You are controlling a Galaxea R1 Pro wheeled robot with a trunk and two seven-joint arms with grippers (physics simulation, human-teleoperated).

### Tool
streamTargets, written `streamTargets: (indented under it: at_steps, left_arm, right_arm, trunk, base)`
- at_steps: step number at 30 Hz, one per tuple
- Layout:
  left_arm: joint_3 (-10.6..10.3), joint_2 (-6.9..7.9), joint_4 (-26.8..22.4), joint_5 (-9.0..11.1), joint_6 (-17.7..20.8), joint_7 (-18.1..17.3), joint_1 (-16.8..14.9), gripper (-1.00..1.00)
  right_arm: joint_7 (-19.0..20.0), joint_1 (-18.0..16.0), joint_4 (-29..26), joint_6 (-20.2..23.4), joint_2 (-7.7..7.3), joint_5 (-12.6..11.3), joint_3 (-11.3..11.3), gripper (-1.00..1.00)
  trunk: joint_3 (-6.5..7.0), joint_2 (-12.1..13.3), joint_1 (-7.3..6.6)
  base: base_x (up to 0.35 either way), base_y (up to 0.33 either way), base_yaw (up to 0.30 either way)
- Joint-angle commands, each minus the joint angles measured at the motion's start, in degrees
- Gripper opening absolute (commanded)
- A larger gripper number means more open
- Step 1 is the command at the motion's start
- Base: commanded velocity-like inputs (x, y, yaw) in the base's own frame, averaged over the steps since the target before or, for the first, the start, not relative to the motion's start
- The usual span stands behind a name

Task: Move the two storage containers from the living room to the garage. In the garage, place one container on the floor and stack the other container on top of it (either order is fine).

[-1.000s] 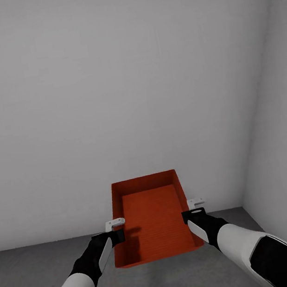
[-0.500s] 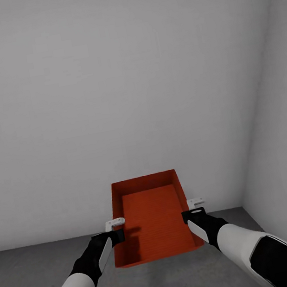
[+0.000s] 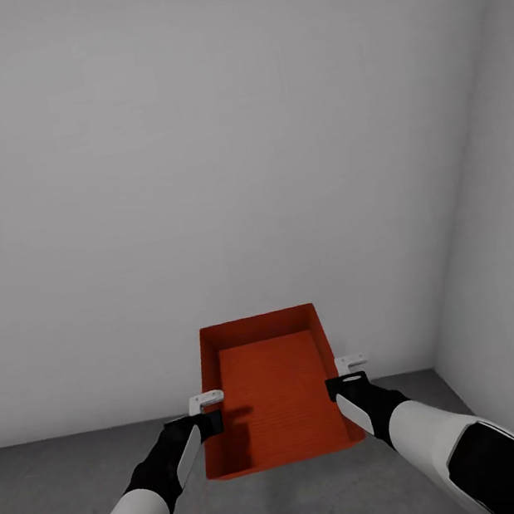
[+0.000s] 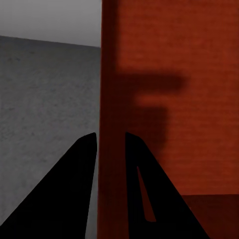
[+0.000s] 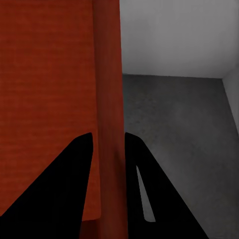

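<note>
Both pincers, left gripper [image 3: 207, 412] and right gripper [image 3: 345, 375], are pinched tight on opposite side walls of the orange-red open-topped plastic bin [image 3: 272, 389] between them, probably to carry it level above the grey concrete floor [image 3: 63, 493].

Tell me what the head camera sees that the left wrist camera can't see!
Head view alone: the whole orange-red container held up between both arms, with the right gripper on one long wall, and the corner where two pale grey walls meet.

Left wrist view alone: a close look at the left gripper, its black fingers straddling the container's wall, one outside and one inside, plus a shadow on the bin's bottom.

Both: the container, the left gripper and the dark grey floor.
</note>
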Motion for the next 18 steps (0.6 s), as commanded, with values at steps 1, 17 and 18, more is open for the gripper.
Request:
streamTargets:
  at_steps: [1, 17, 18]
  left_arm:
    - [-0.2, -0.03, -0.1, 0.8, 0.3, 0.7, 0.0, -1.00]
    - [-0.2, -0.10, -0.5, 0.9, 0.4, 0.6, 0.0, -1.00]
    - [-0.2, -0.11, -0.5, 0.9, 0.4, 0.6, 0.0, -1.00]
  right_arm:
    - [-0.5, 0.0, -0.2, 0.4, -0.02, -0.3, 1.0, -1.00]
    - [-0.5, 0.0, -0.2, 0.4, 0.02, -0.3, 1.0, -1.00]
    - [-0.5, 0.0, -0.2, 0.4, 0.02, -0.3, 1.0, -1.00]
  trunk:
    - [-0.11, -0.1, 0.02]
    - [-1.58, -0.1, 0.02]
    - [-1.67, -0.1, 0.02]
  base:
    - [0.000, 0.000, 0.000]
    - [0.000, 0.000, 0.000]
    - [0.000, 0.000, 0.000]
